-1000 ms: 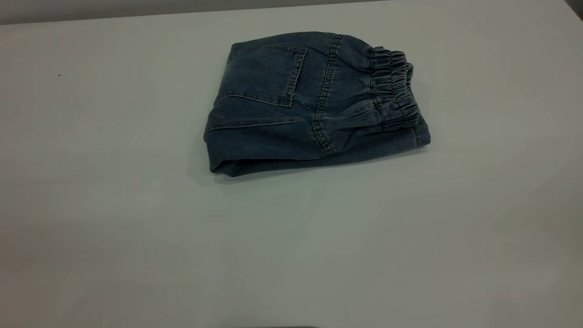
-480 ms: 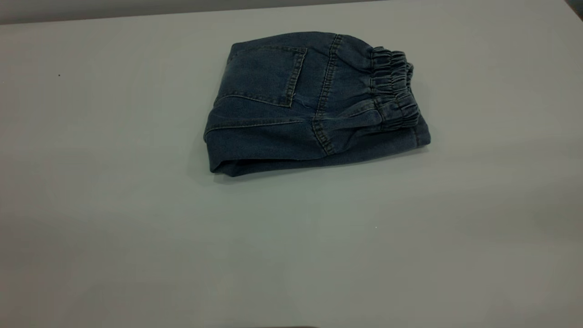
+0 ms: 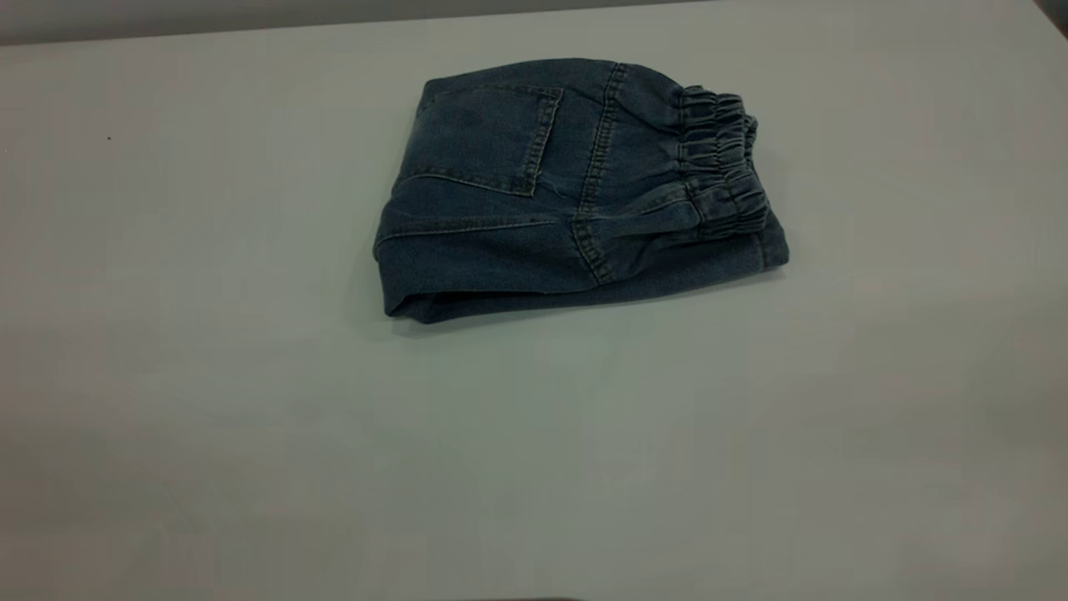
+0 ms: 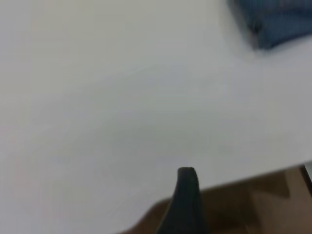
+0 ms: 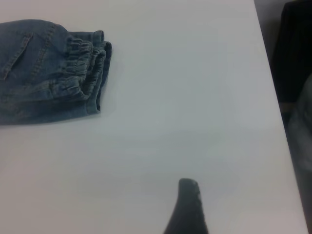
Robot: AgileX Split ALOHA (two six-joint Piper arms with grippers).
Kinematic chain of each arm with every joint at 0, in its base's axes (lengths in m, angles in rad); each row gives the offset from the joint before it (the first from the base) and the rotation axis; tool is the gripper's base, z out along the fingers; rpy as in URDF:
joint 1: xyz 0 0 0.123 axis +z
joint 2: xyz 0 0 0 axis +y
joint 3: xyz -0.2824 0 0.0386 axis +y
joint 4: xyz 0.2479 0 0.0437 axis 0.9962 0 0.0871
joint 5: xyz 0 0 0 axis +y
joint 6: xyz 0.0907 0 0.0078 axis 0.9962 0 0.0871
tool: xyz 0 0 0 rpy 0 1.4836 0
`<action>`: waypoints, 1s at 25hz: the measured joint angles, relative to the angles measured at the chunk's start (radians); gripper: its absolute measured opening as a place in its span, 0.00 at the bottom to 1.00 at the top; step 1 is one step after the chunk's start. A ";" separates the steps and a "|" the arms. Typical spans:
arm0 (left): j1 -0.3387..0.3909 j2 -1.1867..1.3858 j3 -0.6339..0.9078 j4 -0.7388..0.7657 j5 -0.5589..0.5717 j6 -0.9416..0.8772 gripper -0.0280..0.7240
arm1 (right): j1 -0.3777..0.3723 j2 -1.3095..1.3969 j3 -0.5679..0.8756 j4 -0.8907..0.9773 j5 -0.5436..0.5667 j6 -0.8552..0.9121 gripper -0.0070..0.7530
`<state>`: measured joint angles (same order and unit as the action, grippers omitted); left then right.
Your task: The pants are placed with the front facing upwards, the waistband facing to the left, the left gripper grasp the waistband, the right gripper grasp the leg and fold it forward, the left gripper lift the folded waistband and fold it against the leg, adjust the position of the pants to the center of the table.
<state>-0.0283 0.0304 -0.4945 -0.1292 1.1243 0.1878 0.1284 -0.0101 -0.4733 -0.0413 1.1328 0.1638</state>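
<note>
The pants [image 3: 542, 192] lie folded into a compact blue denim bundle on the far middle of the white table [image 3: 534, 459], back pocket [image 3: 484, 138] up. The ruched waistband [image 3: 722, 163] rests on top at the bundle's right end, and the leg [image 3: 667, 267] shows as the lower layer along the near edge. Neither arm appears in the exterior view. My left gripper [image 4: 242, 204] hangs open over the table's edge, far from the pants [image 4: 278, 19]. My right gripper [image 5: 220, 209] is open above bare table, well away from the waistband [image 5: 87, 68].
The left wrist view shows the table's edge with brown floor [image 4: 253, 204] beyond it. In the right wrist view the table ends near a dark object [image 5: 297, 48].
</note>
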 joint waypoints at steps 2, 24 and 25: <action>0.000 -0.040 0.000 0.000 0.006 0.000 0.82 | 0.000 0.000 0.000 0.000 0.000 0.000 0.68; 0.000 -0.048 0.000 0.000 0.012 0.000 0.82 | 0.000 0.000 0.000 0.000 0.000 0.000 0.68; 0.000 -0.048 0.000 0.000 0.012 0.000 0.82 | 0.000 0.000 0.000 0.000 0.000 0.000 0.68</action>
<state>-0.0283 -0.0176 -0.4945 -0.1292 1.1358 0.1878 0.1284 -0.0105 -0.4733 -0.0413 1.1328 0.1638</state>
